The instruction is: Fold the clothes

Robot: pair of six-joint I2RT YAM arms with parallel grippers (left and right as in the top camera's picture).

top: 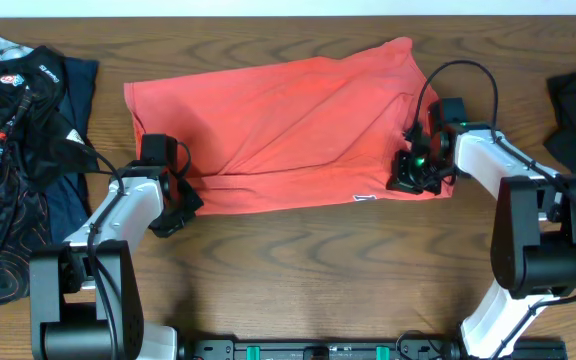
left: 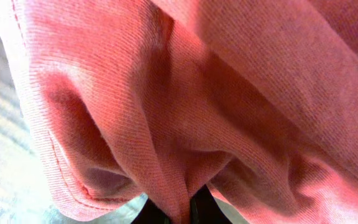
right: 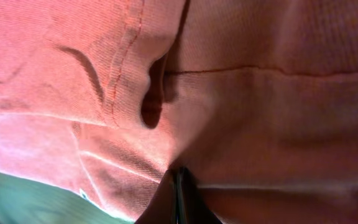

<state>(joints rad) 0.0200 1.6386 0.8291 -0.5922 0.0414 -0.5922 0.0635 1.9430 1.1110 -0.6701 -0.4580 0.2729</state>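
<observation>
Grip comes first: the left gripper (left: 174,211) is clamped narrow on a pinch of the coral T-shirt (top: 288,130) at its near left corner. The right gripper (right: 179,193) is closed but empty, resting on cloth at the near right hem, close to the small white label (top: 365,198). The shirt lies spread across the middle of the bench (top: 298,270), creased and already folded over. My worry is that the left pinch looks shallow and may catch only the top layer. A lift could then slip free, or drag one layer and bunch the fold. Uneven travel between the arms would skew the edge. At the far left, dark garments (top: 18,150) lie well apart.
</observation>
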